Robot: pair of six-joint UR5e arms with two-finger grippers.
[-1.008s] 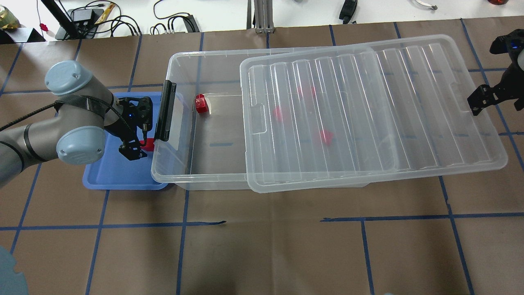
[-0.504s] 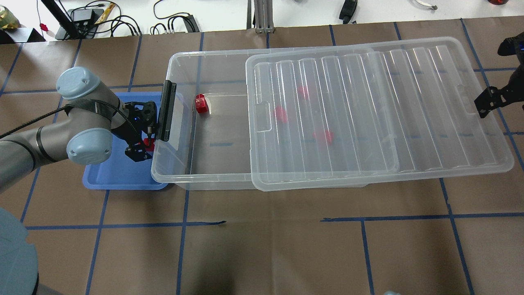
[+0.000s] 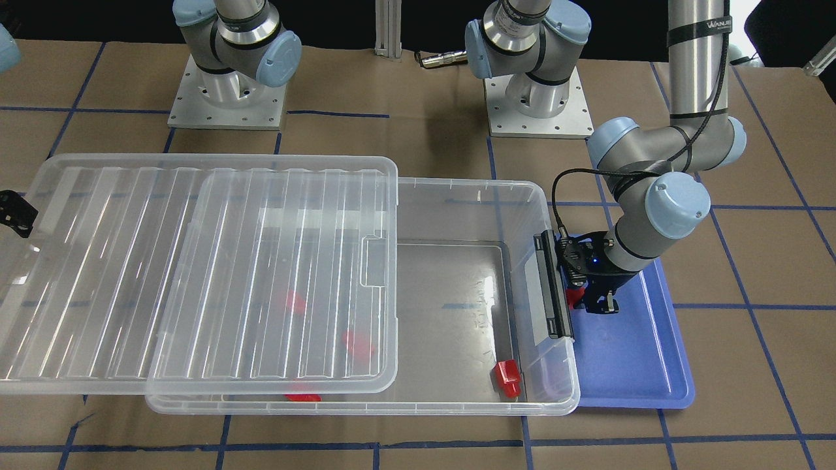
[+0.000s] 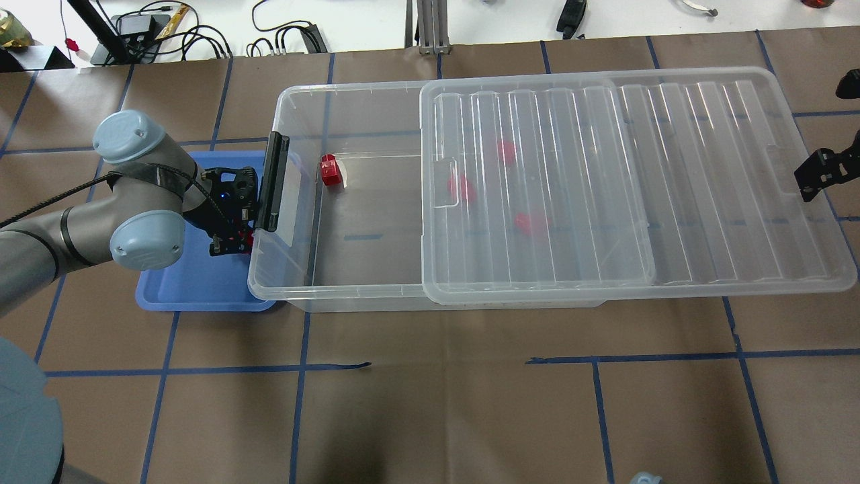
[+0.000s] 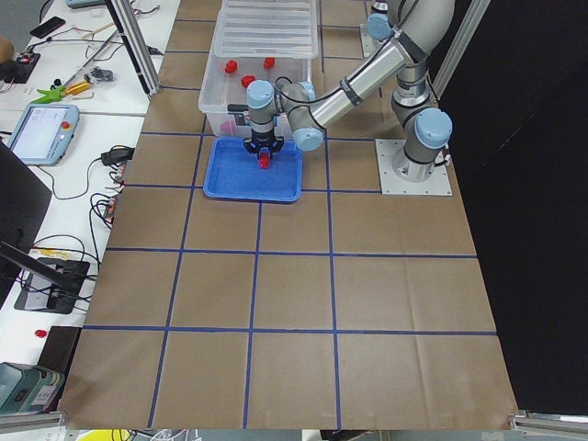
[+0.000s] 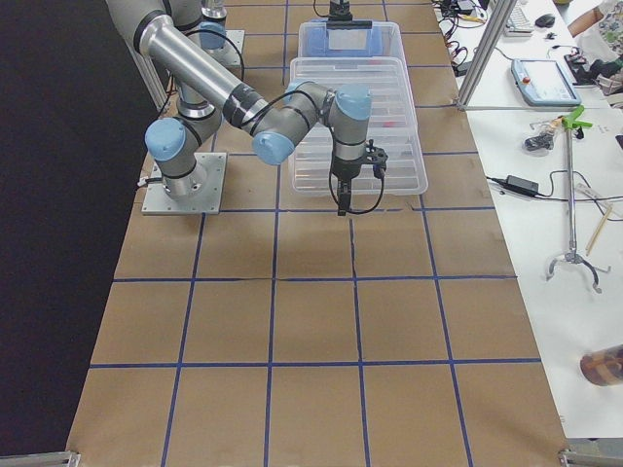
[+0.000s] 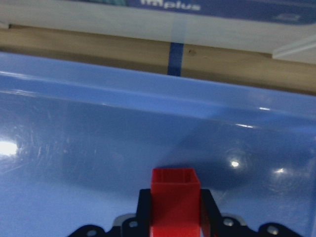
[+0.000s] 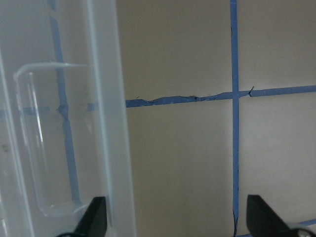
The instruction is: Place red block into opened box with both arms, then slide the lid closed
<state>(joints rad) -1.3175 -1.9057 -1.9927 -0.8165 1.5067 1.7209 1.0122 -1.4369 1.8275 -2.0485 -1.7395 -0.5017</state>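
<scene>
My left gripper [image 4: 232,240] hangs low over the blue tray [image 4: 181,286], shut on a red block [image 7: 175,197] that shows between its fingers in the left wrist view and in the front view [image 3: 573,297]. Beside it stands the clear box [image 4: 349,87] with its black latch bar [image 4: 269,181]. The ribbed lid [image 4: 705,181] lies shifted toward my right, leaving the latch end uncovered. One red block [image 4: 330,169] sits in the uncovered part; three more show through the lid. My right gripper [image 4: 816,176] is open at the lid's far short end, its rim [image 8: 116,123] beside one finger.
The blue tray [image 3: 640,365] lies right against the box's latch end. Both arm bases [image 3: 225,98] stand behind the box in the front view. Cables and tools lie on the white bench [image 4: 201,33] past the table's far edge.
The lid has slid further toward my right, uncovering more of the box, and my right gripper moved the same way. My left gripper lowered and shut on the red block.
</scene>
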